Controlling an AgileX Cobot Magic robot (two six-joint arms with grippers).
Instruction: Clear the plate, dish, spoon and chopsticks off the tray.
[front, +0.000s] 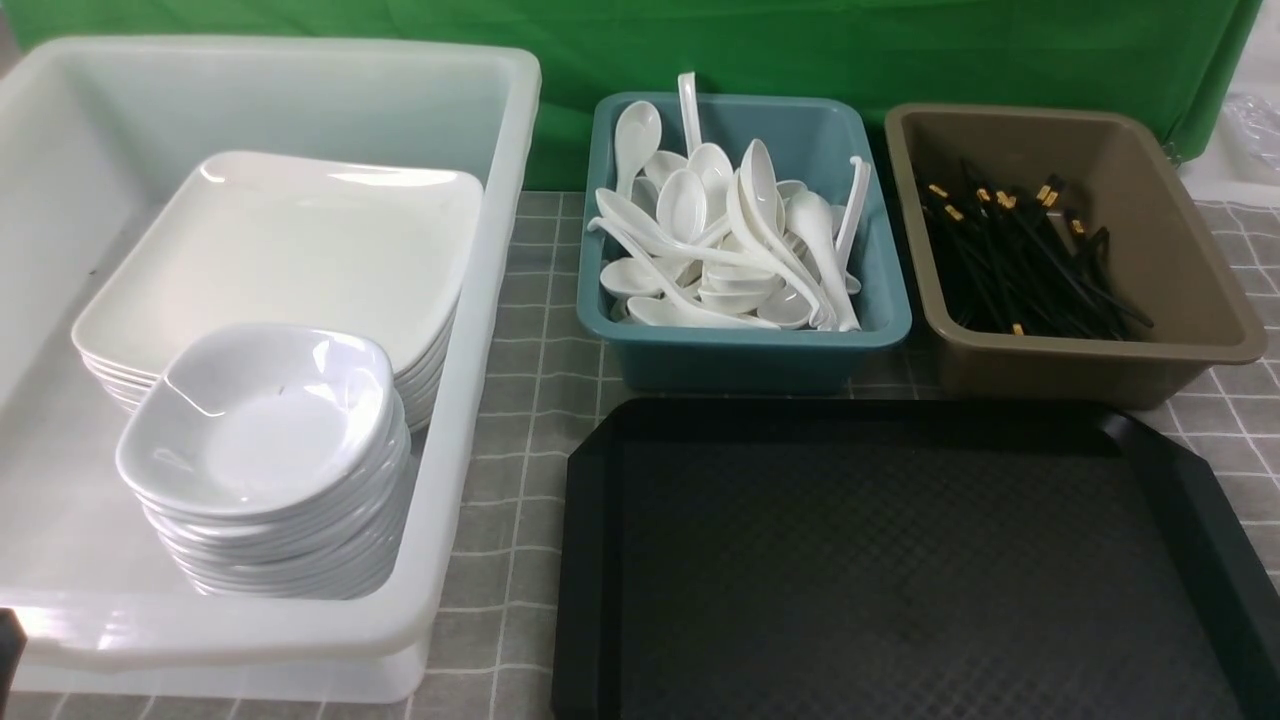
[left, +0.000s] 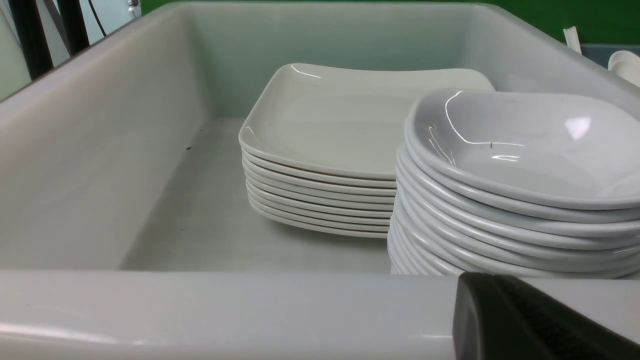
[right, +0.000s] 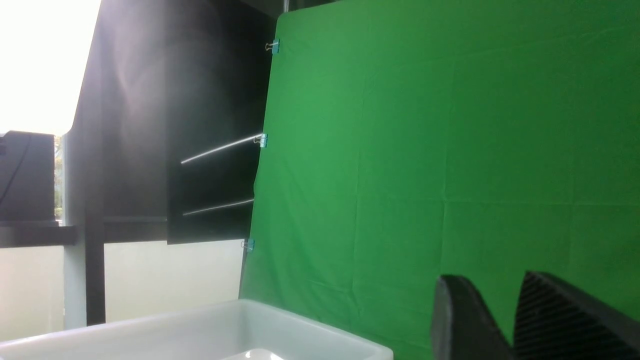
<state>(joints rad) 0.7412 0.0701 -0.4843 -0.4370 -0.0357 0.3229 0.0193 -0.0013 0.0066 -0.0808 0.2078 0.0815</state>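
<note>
While the tray (front: 900, 560) lies bare, spoons (front: 720, 240) fill the teal bin (front: 750, 350)

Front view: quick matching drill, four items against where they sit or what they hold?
1. spoons
2. chopsticks
3. stacked plates
4. black tray

A. white tub
B. brown bin
C. bare, nothing on it
D. teal bin

Pairs: 1-D, 2-B, 3-A, 4-C
</note>
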